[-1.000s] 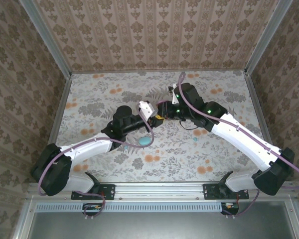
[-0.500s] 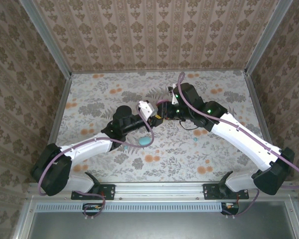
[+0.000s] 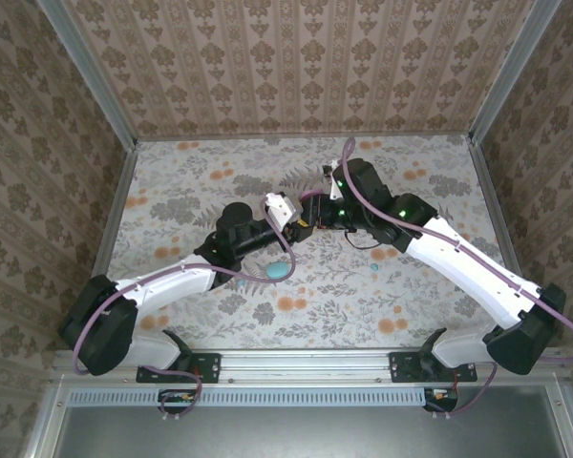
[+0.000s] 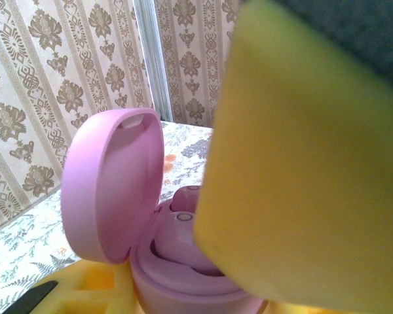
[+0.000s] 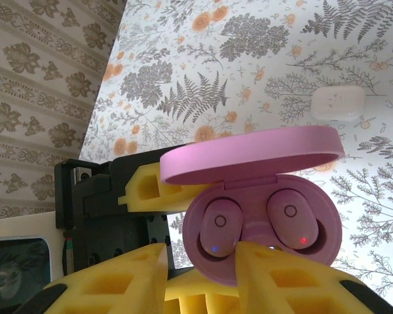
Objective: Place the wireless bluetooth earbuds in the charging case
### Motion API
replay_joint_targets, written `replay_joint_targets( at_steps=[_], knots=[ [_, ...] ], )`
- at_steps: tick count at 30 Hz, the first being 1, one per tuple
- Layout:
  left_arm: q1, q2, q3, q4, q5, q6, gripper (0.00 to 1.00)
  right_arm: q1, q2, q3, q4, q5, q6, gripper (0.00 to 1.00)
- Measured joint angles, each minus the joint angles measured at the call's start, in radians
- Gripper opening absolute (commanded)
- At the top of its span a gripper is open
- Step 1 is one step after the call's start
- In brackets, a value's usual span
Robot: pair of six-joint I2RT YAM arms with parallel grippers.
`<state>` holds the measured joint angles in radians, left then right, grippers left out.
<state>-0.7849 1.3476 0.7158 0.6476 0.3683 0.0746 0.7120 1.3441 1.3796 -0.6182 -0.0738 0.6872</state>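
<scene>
We see the left gripper (image 3: pixel 285 216) clamped on the pink charging case (image 5: pixel 249 216), holding it up off the table (image 3: pixel 191 181) with its lid (image 5: pixel 249 157) hinged open. Two pink earbuds (image 5: pixel 219 227) sit side by side in the case's wells, each showing a small light. Our right gripper (image 5: pixel 202 271) stands just in front of the case, its yellow fingers (image 5: pixel 118 281) slightly parted and holding nothing.
</scene>
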Motion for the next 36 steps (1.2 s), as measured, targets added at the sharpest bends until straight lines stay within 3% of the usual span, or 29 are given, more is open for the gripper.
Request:
replay_joint_targets(
  at_steps=[14,20,26,36],
  knots=[
    [0.000,0.000,0.000,0.021,-0.001,0.005,0.33,-0.008,-0.154,0.000,-0.011,0.042,-0.030,0.37],
    [0.000,0.000,0.000,0.021,0.048,0.037,0.33,-0.175,-0.161,0.093,-0.056,0.034,-0.087,0.41],
    [0.000,0.000,0.004,0.019,0.115,0.061,0.33,-0.296,-0.027,0.175,-0.080,-0.121,-0.119,0.43],
    [0.008,0.000,0.029,0.019,0.164,0.077,0.34,-0.304,0.173,0.215,-0.099,-0.378,-0.155,0.42]
  ],
)
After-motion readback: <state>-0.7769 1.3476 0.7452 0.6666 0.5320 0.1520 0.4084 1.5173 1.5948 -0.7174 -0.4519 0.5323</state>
